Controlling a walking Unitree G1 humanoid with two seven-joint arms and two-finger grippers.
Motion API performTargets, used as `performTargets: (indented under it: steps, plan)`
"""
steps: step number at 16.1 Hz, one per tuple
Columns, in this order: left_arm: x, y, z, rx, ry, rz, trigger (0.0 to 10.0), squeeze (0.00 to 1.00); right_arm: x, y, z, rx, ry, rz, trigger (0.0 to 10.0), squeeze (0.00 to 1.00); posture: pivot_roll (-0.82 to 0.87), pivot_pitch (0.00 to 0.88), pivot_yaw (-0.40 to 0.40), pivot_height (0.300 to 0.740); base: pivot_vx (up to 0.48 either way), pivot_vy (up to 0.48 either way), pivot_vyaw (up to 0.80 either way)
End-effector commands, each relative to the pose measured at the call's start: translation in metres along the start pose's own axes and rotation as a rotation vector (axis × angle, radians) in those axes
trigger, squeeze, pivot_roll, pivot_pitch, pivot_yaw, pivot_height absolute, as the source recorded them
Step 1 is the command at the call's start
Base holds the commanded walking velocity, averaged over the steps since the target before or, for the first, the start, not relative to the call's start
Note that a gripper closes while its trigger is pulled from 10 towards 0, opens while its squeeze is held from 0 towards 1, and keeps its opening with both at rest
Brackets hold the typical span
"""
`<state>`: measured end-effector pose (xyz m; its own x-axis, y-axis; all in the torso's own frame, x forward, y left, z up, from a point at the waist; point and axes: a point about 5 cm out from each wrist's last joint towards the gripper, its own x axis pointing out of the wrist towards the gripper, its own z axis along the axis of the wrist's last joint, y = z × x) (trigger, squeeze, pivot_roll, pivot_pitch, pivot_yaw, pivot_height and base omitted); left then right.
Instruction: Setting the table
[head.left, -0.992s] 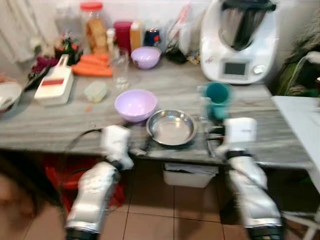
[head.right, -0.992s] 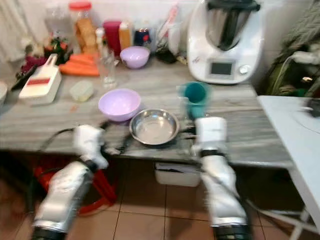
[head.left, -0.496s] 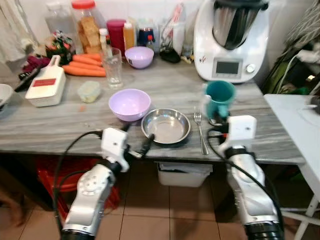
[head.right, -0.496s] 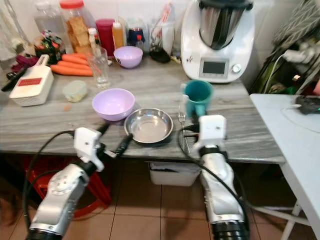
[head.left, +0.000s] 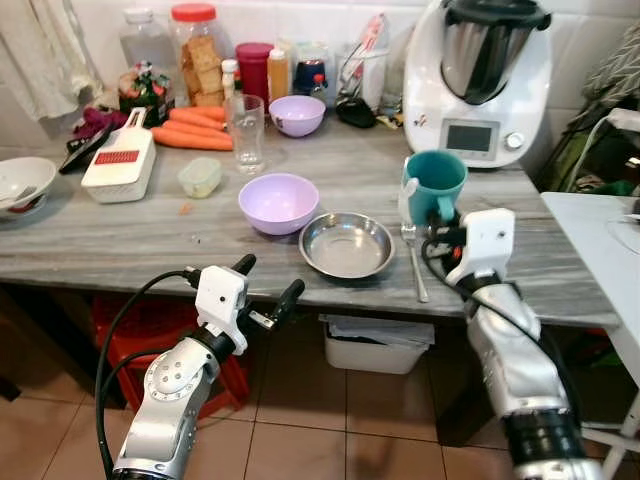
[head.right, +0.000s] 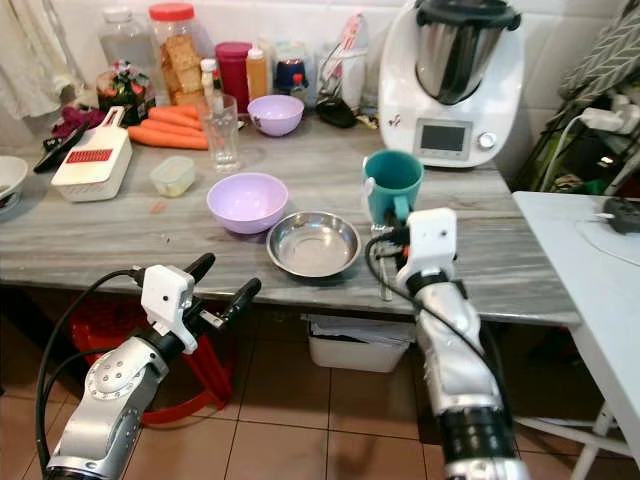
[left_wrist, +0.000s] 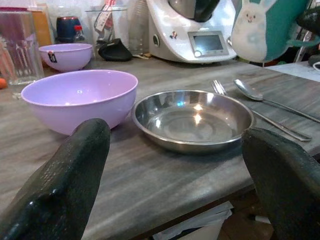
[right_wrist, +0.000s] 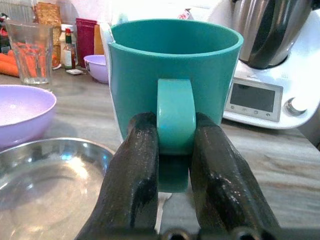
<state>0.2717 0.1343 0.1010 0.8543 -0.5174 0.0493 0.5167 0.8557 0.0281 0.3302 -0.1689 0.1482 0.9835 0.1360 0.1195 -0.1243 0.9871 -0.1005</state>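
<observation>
Right gripper (right_wrist: 172, 145) clamps the handle of an upright teal mug (right_wrist: 172, 65) bearing a white rabbit picture.

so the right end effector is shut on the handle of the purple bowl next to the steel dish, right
Not quite. The right end effector is shut on the handle of the teal mug, not the purple bowl. The right wrist view shows both fingers clamped on that handle. The mug is held in the air, to the right of the steel dish.
</observation>
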Motion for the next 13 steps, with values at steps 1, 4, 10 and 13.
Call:
performTargets:
  steps: [1, 4, 10, 13]
  plan:
    - [0.0, -0.003, 0.005, 0.019, -0.017, -0.021, 10.0, 0.0, 0.006, -0.008, 0.006, 0.001, -0.02, -0.004, 10.0, 0.0, 0.0, 0.028, -0.011, 0.74, 0.0, 0.0, 0.0]
    - [-0.003, -0.004, 0.008, 0.023, -0.022, -0.025, 10.0, 0.0, 0.023, -0.013, 0.008, 0.01, -0.008, 0.019, 10.0, 0.0, 0.01, 0.06, -0.006, 0.74, 0.0, 0.0, 0.0]
    - [-0.019, -0.007, 0.011, 0.021, 0.007, -0.032, 10.0, 0.0, 0.048, -0.016, 0.016, 0.027, -0.014, 0.012, 10.0, 0.0, 0.05, 0.128, 0.012, 0.74, 0.0, 0.0, 0.0]
    - [-0.024, -0.01, 0.015, 0.017, 0.012, -0.05, 10.0, 0.0, 0.058, -0.016, 0.017, 0.028, -0.002, 0.001, 10.0, 0.0, 0.07, 0.162, 0.019, 0.74, 0.0, 0.0, 0.0]
